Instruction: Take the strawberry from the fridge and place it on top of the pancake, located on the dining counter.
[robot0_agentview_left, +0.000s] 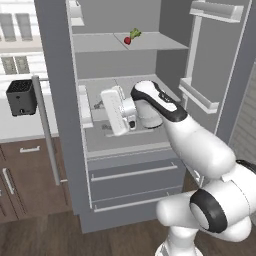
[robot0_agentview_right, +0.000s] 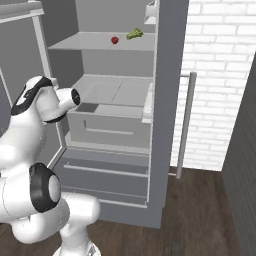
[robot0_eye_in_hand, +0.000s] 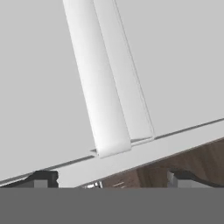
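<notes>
- Left base view: the strawberry (robot0_agentview_left: 128, 40) is seen lying on the upper shelf (robot0_agentview_left: 150, 42) of the open fridge (robot0_agentview_left: 60, 125), well above the jaws (robot0_agentview_left: 97, 106), which are held out in front of the fridge.
- In the right base view the strawberry (robot0_agentview_right: 114, 40) is shown resting on the same shelf, with a green leafy bit (robot0_agentview_right: 134, 34) just beside it; whether the two are touching cannot be told.
- In the hand view the two dark fingertips (robot0_eye_in_hand: 41, 178) are seen wide apart with nothing between them, so the jaws are taken as spread and empty; a pale fridge panel and its raised bar (robot0_eye_in_hand: 103, 87) lie ahead of them.
- The berry is judged to be very light, soft and easily bruised, with a rounded, somewhat slick skin that may roll or squirt out of a hard pinch.
- A gentle closure across the widest part of the red body is advised, the leafy cap being left clear.
- The shelf edge above the jaws is judged a collision risk on the way in.
</notes>
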